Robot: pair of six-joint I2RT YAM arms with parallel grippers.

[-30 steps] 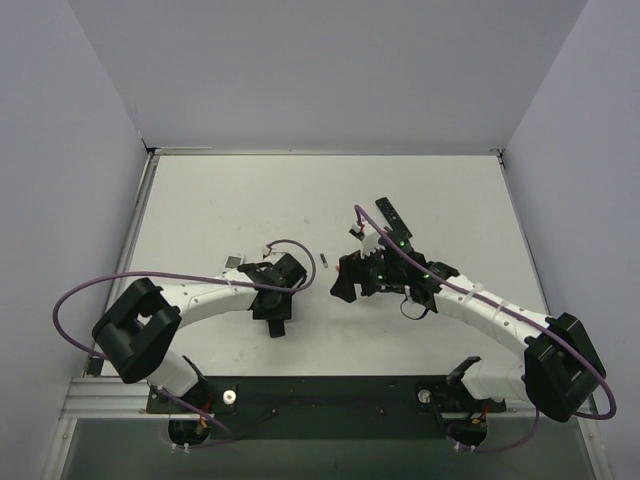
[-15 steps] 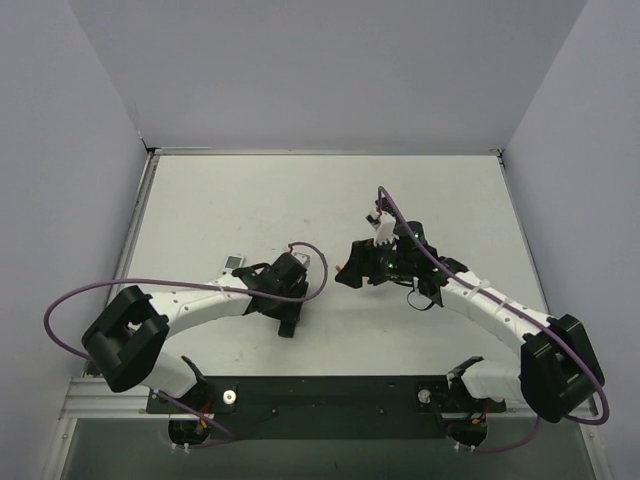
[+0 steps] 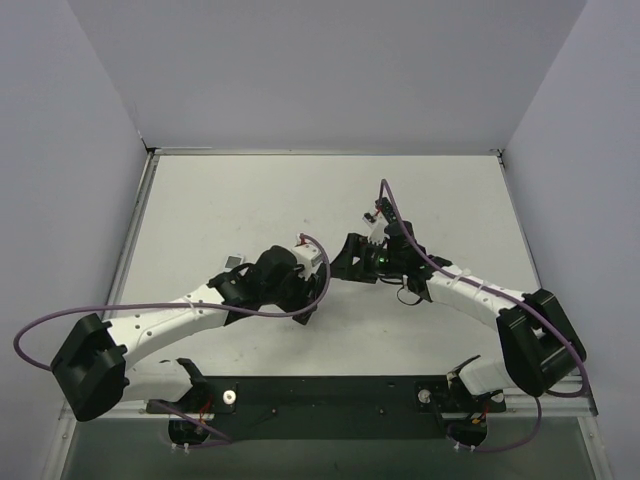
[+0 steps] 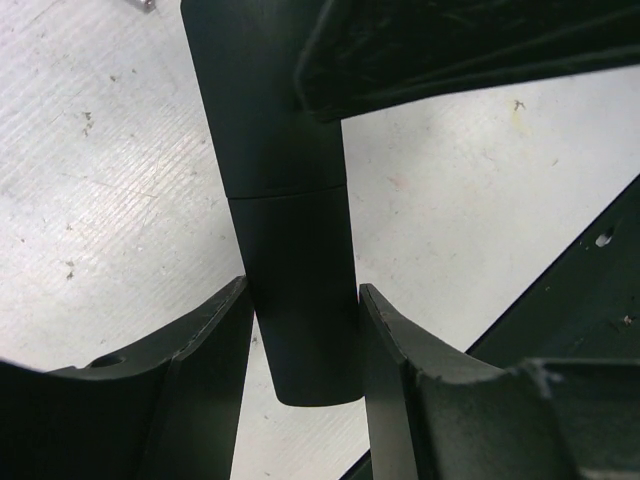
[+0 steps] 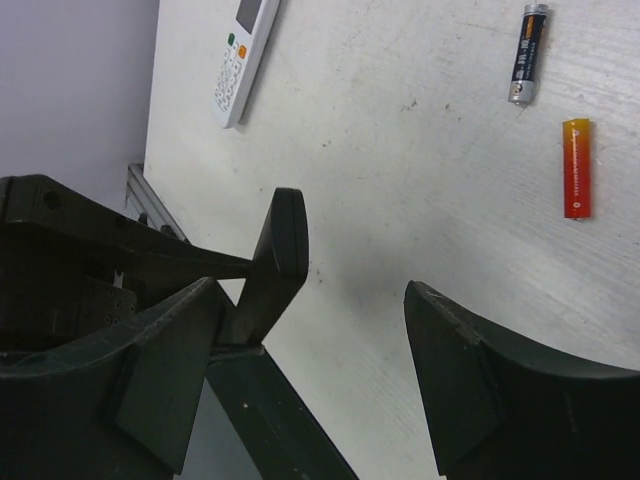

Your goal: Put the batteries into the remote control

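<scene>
The table [image 3: 220, 200] is a flat off-white sheet, matte and scuffed. The wrist views show fine scratches and dark specks on it. Plain pale lilac walls [image 3: 320, 70] close it in on three sides, and a black base plate [image 3: 330, 395] runs along the near edge. Thin purple cables [image 3: 60, 320] loop off both arms.

The white remote control [image 5: 243, 60] lies flat on the table, a slim glossy slab with a small screen, rows of pale keys and green and orange buttons. From above, only one end of it shows past the left arm's wrist.

The batteries lie well apart from the white remote, on open table across from it in the right wrist view. The dark grey battery [image 5: 526, 52] has a silver cap. The red battery [image 5: 576, 168], shading to yellow at one end, is a little farther from the remote. Both are small smooth cylinders, roughly parallel and not touching.

The left gripper [image 4: 303, 292] is near the white remote, on its near-edge side. Its fingers [image 4: 210, 360] press both flanks of a slim black bar [image 4: 290, 180], smooth, round-ended and crossed by a seam. It may be a second remote seen from the back. The right gripper [image 5: 312, 290] is farther from the white remote, its jaws spread wide with the black bar's end between them.
</scene>
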